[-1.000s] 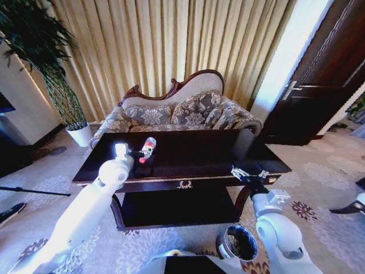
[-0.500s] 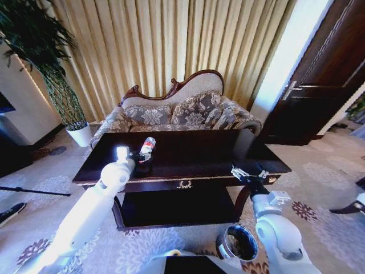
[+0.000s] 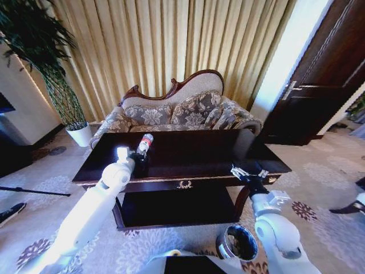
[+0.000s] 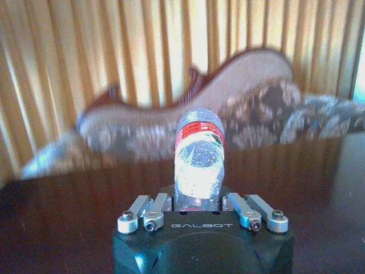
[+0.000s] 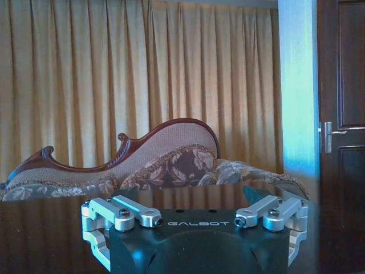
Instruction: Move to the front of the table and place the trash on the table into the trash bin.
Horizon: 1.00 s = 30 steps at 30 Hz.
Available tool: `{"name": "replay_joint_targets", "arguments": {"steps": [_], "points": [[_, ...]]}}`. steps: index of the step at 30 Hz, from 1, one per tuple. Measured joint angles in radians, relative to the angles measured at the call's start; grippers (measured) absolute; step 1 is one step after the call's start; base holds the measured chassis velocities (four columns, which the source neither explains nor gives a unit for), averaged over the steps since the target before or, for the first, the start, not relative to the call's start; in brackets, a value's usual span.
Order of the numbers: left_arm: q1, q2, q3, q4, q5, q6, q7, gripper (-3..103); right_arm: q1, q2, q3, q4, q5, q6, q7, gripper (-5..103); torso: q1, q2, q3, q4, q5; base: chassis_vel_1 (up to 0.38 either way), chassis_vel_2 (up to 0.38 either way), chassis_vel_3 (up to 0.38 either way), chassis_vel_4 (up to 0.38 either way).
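Bottle still on the table, the left gripper closing on it; pickup not yet complete.
Left jaws close on the bottle base; right gripper spread wide, empty, at the table's front right corner.

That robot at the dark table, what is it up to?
It is clearing trash. Its left end effector is closing on a clear plastic bottle on the table. The right end effector waits open at the table's front right edge. The trash bin stands on the carpet by the robot's right side.
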Motion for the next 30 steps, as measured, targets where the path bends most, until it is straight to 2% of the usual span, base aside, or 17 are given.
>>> {"name": "replay_joint_targets", "arguments": {"steps": [1,4,5,8,9,10,11,12,13,14,15,16,18,19,20,23,30], "points": [[0.000,0.000,0.000,0.000,0.000,0.000,0.000,34,0.000,0.000,0.000,0.000,0.000,0.000,0.000,100,0.000,0.000,0.000,0.0000,0.0000,0.000,0.000,0.000,0.000],[0.045,0.046,-0.020,-0.023,0.176,-0.148,0.108,33,0.010,-0.009,-0.017,0.008,0.010,-0.003,0.001,100,0.000,0.000,0.000,0.0001,0.0001,0.000,0.000,0.000,0.000],[0.045,0.046,-0.020,-0.023,0.176,-0.148,0.108,33,0.010,-0.009,-0.017,0.008,0.010,-0.003,0.001,100,0.000,0.000,0.000,0.0001,0.0001,0.000,0.000,0.000,0.000],[0.098,0.091,-0.044,-0.027,0.375,-0.321,0.220,33,0.026,-0.036,-0.040,0.034,0.064,-0.030,0.001,100,0.000,0.000,0.000,0.0002,0.0000,0.000,0.000,0.000,0.000],[0.116,0.108,-0.057,-0.020,0.471,-0.406,0.261,33,0.034,-0.051,-0.048,0.051,0.106,-0.046,0.001,100,0.000,0.000,0.000,0.0003,-0.0001,0.000,0.000,0.000,0.000],[0.116,0.108,-0.057,-0.020,0.471,-0.406,0.261,33,0.034,-0.051,-0.048,0.051,0.106,-0.046,0.001,100,0.000,0.000,0.000,0.0003,-0.0001,0.000,0.000,0.000,0.000],[0.128,0.120,-0.070,-0.005,0.566,-0.488,0.296,33,0.041,-0.065,-0.054,0.065,0.145,-0.059,0.000,100,0.000,0.000,0.000,0.0004,-0.0001,0.000,0.000,0.000,0.000],[0.138,0.137,-0.098,0.030,0.763,-0.656,0.347,33,0.053,-0.091,-0.065,0.097,0.243,-0.089,0.000,100,0.000,0.000,0.000,0.0004,0.0000,0.000,0.000,0.000,0.000],[0.138,0.137,-0.098,0.030,0.763,-0.656,0.347,33,0.053,-0.091,-0.065,0.097,0.243,-0.089,0.000,100,0.000,0.000,0.000,0.0004,0.0000,0.000,0.000,0.000,0.000],[0.138,0.140,-0.107,0.041,0.821,-0.706,0.356,33,0.056,-0.098,-0.068,0.109,0.280,-0.100,0.000,100,0.000,0.000,0.000,0.0005,-0.0001,0.000,0.000,0.000,0.000],[0.134,0.145,-0.123,0.061,0.948,-0.814,0.367,33,0.063,-0.118,-0.078,0.142,0.394,-0.134,0.000,100,0.000,0.000,0.000,0.0002,-0.0001,0.000,0.000,0.000,0.000],[0.126,0.145,-0.125,0.066,1.008,-0.858,0.367,33,0.068,-0.130,-0.088,0.158,0.468,-0.150,0.000,100,0.000,0.000,0.000,0.0001,-0.0002,0.000,0.000,0.000,0.000],[0.121,0.145,-0.124,0.068,1.034,-0.877,0.367,33,0.072,-0.135,-0.093,0.166,0.509,-0.158,0.000,100,0.000,0.000,0.000,0.0000,-0.0001,0.000,0.000,0.000,0.000],[0.105,0.140,-0.113,0.072,1.101,-0.921,0.361,33,0.087,-0.145,-0.107,0.185,0.616,-0.178,0.002,100,0.000,0.000,0.000,0.0000,0.0001,0.000,0.000,0.000,0.000],[0.105,0.140,-0.113,0.072,1.101,-0.921,0.361,33,0.087,-0.145,-0.107,0.185,0.616,-0.178,0.002,100,0.000,0.000,0.000,0.0000,0.0001,0.000,0.000,0.000,0.000],[0.072,0.125,-0.061,0.074,1.223,-0.981,0.326,33,0.137,-0.152,-0.130,0.195,0.813,-0.212,0.007,100,0.000,0.000,0.000,0.0000,0.0001,0.000,0.000,0.000,0.000],[0.022,0.102,0.055,0.046,1.336,-0.989,0.313,33,0.189,-0.146,-0.192,0.196,0.869,-0.218,0.016,100,0.000,0.000,0.000,0.0000,0.0001,0.000,0.000,0.000,0.000]]}}
